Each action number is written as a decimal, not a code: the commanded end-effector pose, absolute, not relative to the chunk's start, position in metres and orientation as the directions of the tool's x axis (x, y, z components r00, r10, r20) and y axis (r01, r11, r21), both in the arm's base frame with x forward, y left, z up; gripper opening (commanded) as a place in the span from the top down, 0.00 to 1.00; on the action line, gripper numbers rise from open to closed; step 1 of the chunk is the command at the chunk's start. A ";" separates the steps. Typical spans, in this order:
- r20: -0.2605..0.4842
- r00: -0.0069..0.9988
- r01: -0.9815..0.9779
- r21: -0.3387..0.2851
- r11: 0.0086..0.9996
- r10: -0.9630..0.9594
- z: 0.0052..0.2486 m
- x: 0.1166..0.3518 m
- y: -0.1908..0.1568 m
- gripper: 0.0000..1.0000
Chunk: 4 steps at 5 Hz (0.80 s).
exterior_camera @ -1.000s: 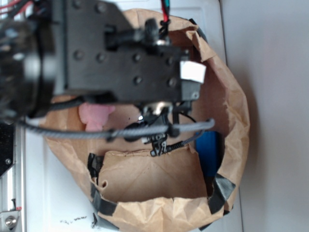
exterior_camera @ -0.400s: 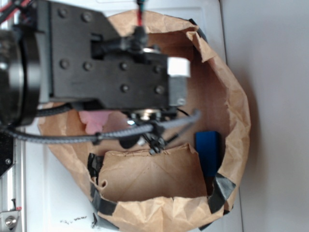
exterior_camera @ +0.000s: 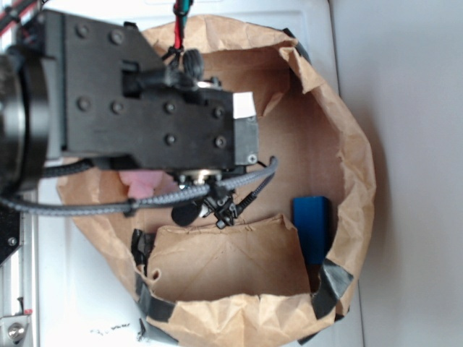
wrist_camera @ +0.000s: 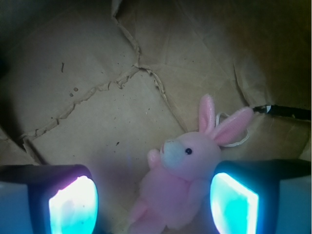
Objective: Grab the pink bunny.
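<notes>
The pink bunny [wrist_camera: 183, 183] lies on the brown paper floor of the bag, ears pointing up-right, a white loop string by them. My gripper [wrist_camera: 153, 204] is open. Its two glowing pads [wrist_camera: 73, 204] stand either side of the bunny's body, the right pad close to its back, the left pad well apart from it. In the exterior view only a pink patch of the bunny [exterior_camera: 141, 181] shows under the black arm, and the gripper's fingers are hidden below the arm's body.
A brown paper bag [exterior_camera: 354, 144] with rolled rim and black tape surrounds the work area. A blue block [exterior_camera: 311, 224] lies inside at the right. A torn paper flap [exterior_camera: 224, 260] folds over the bag's near side. A short strip of black tape shows beyond the bunny's ears.
The arm has shifted left and slightly down in the exterior view, uncovering more of the bag's floor and the blue block. The bunny has stayed in place.
</notes>
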State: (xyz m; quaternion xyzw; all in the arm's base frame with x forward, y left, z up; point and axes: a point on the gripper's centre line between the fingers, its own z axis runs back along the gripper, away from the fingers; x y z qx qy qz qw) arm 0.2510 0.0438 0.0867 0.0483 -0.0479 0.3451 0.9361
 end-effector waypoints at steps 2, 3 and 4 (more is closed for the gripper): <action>0.200 0.663 -0.723 -0.078 0.686 0.721 0.102 0.250 0.064 0.00; 0.176 0.628 -0.766 -0.031 0.642 0.758 0.088 0.249 0.073 0.00; 0.177 0.604 -0.789 -0.005 0.614 0.777 0.073 0.251 0.084 0.00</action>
